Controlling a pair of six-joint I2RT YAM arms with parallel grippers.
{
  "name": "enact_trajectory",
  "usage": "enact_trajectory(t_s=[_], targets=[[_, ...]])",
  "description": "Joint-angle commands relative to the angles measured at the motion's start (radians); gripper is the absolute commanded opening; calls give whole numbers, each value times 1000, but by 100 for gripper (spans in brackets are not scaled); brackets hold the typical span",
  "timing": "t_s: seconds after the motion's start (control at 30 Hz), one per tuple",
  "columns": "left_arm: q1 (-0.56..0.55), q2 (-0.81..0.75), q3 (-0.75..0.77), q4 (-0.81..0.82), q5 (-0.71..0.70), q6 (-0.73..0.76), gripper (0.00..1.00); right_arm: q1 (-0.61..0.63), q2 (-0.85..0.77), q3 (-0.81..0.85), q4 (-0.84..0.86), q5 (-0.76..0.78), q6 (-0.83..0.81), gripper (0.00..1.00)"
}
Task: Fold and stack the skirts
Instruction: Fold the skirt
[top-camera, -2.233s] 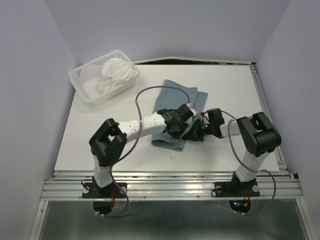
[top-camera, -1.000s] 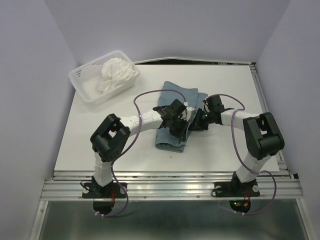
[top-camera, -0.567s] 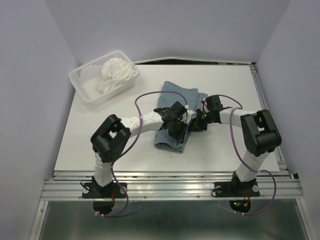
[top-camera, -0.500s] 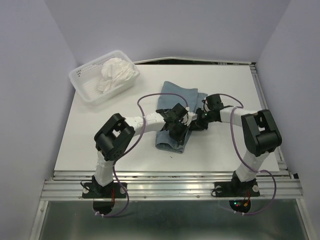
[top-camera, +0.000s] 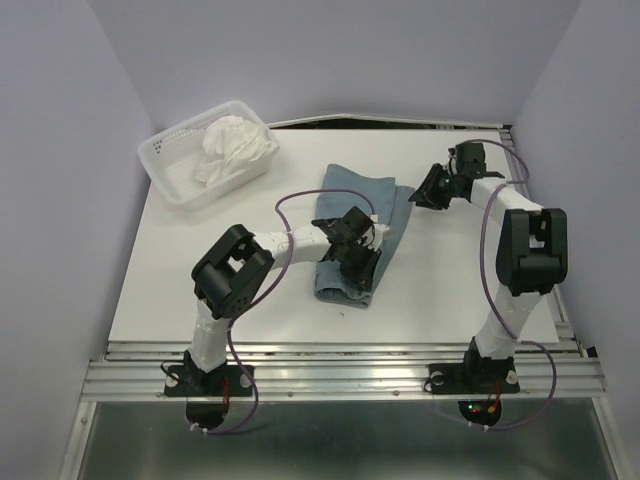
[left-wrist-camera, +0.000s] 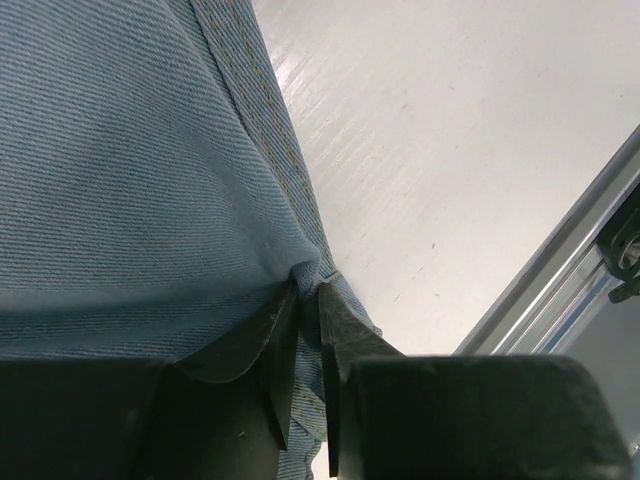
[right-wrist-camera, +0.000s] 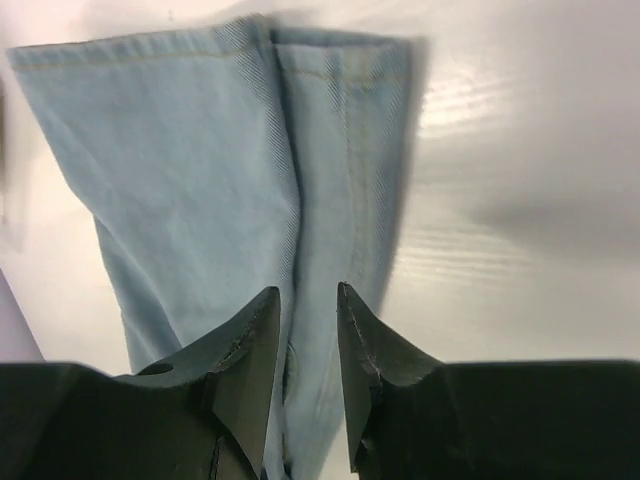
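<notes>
The right gripper (top-camera: 424, 193) is being drawn back, jaws parted and empty, the folded blue skirt (top-camera: 352, 192) lying beyond them. The left gripper (top-camera: 354, 268) is nearly shut, hem between its jaws; whether it is gripped cannot be told. This fold is seemingly being finished; the white skirt (top-camera: 232, 146) is being left far off.

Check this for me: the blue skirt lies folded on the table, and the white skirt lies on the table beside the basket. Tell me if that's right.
Not quite. The white skirt lies bunched inside the basket, not beside it on the table; the top external view shows this. The blue skirt does lie folded on the table.
</notes>
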Motion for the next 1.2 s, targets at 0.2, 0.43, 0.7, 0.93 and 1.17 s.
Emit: enact_trajectory(t_s=[0.2, 0.43, 0.7, 0.93, 1.17], targets=[[-16, 43, -25, -26, -1, -1, 25, 18, 231, 267, 186, -31, 86, 34], [-17, 51, -23, -26, 0, -3, 25, 47, 347, 356, 237, -7, 104, 33], [-17, 48, -28, -22, -1, -4, 25, 66, 397, 406, 260, -12, 112, 35], [-17, 56, -26, -22, 2, -6, 24, 66, 380, 387, 272, -26, 124, 48], [-17, 52, -28, -22, -1, -4, 24, 66, 369, 392, 297, -70, 168, 58]])
